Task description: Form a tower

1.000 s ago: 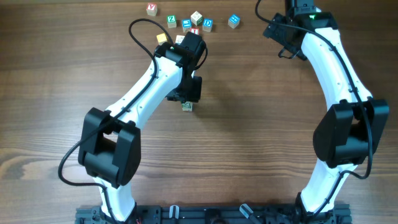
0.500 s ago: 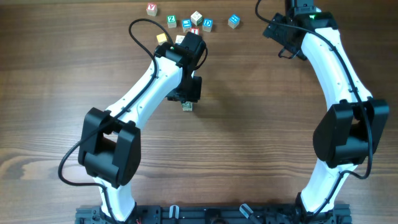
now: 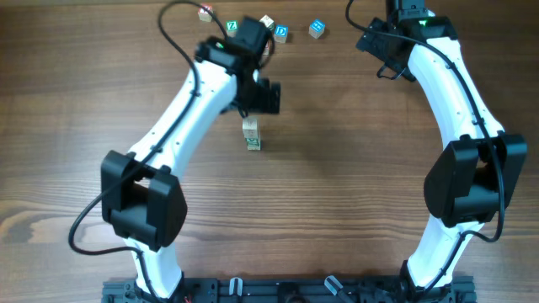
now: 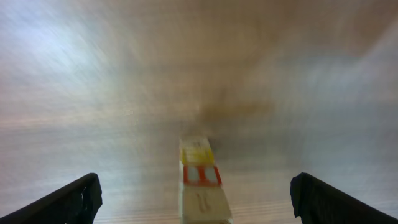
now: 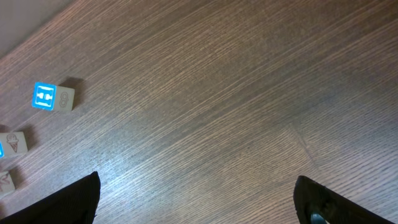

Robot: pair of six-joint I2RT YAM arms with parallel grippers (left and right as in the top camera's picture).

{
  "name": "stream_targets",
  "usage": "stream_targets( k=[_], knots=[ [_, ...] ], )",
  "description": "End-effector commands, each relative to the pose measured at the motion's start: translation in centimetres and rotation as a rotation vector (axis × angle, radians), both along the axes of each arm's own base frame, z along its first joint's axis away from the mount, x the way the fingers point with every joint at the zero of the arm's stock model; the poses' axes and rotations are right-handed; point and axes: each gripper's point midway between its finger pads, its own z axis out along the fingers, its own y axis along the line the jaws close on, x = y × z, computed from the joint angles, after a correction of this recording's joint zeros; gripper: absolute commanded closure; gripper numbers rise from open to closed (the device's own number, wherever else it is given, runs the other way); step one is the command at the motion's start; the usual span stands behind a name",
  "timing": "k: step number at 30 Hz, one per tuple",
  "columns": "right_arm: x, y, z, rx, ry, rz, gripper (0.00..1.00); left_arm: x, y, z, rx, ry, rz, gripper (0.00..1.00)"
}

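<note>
Looking from the base outward: the tower [image 3: 251,135] stands on its own around the middle of the table [image 3: 337,194], a skinny one-cube-wide stack, pretty blurry in my left wrist cam. Just past it my left gripper [image 3: 262,98] hangs with its fingers spread wide, gripping nothing. Further back, a few loose cubes [image 3: 280,33] sit near the far edge. My right gripper [image 5: 198,203] is out there too, also spread wide, with a blue cube [image 5: 46,98] off to one side.
</note>
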Motion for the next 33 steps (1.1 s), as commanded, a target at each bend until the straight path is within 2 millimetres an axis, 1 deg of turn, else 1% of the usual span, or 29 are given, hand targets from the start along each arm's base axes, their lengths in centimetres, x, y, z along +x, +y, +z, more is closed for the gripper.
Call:
stream_targets(
  k=[1, 2, 4, 5, 6, 7, 8, 10, 12, 23, 25, 27, 28, 29, 33],
  knots=[
    [0.4, -0.2, 2.4, -0.007, -0.055, 0.0, 0.0, 4.0, 3.6, 2.2, -0.034, -0.1, 0.112, 0.0],
    [0.4, -0.2, 2.4, -0.007, -0.055, 0.0, 0.0, 4.8, 5.3, 2.3, -0.036, -0.111, 0.152, 0.0],
    [0.4, -0.2, 2.4, -0.007, -0.055, 0.0, 0.0, 5.7, 8.3, 2.3, -0.033, -0.116, 0.221, 0.0],
    [0.4, -0.2, 2.4, -0.007, -0.055, 0.0, 0.0, 6.0, 10.6, 2.3, -0.029, -0.114, 0.271, 0.0],
    [0.4, -0.2, 2.4, -0.007, -0.055, 0.0, 0.0, 6.0, 12.6, 2.2, -0.024, -0.104, 0.315, 0.0],
    [0.4, -0.2, 2.4, -0.007, -0.055, 0.0, 0.0, 5.6, 14.2, 2.1, -0.015, -0.082, 0.35, 0.0],
    [0.4, -0.2, 2.4, -0.007, -0.055, 0.0, 0.0, 5.3, 15.2, 1.9, -0.018, -0.064, 0.374, 0.0],
    [0.4, -0.2, 2.4, -0.007, -0.055, 0.0, 0.0, 5.3, 16.3, 1.9, -0.016, -0.06, 0.398, 0.0],
    [0.4, -0.2, 2.4, -0.007, -0.055, 0.0, 0.01, 5.3, 16.7, 1.9, -0.015, -0.06, 0.407, 0.0],
    [0.4, -0.2, 2.4, -0.007, -0.055, 0.001, 0.0, 5.3, 16.7, 1.9, -0.015, -0.06, 0.407, 0.0],
    [0.4, -0.2, 2.4, -0.007, -0.055, 0.0, 0.0, 5.3, 16.8, 1.5, -0.013, -0.051, 0.409, 0.0],
    [0.4, -0.2, 2.4, -0.007, -0.055, 0.0, 0.0, 5.3, 16.8, 1.9, -0.015, -0.058, 0.408, 0.0],
    [0.4, -0.2, 2.4, -0.007, -0.055, 0.0, 0.0, 5.2, 16.8, 2.4, -0.018, -0.072, 0.408, 0.0],
    [0.4, -0.2, 2.4, -0.007, -0.055, 0.0, 0.0, 5.1, 16.8, 3.5, -0.023, -0.096, 0.409, 0.0],
    [0.4, -0.2, 2.4, -0.007, -0.055, 0.0, 0.0, 4.0, 16.8, 9.2, -0.055, -0.232, 0.407, 0.0]
  ],
)
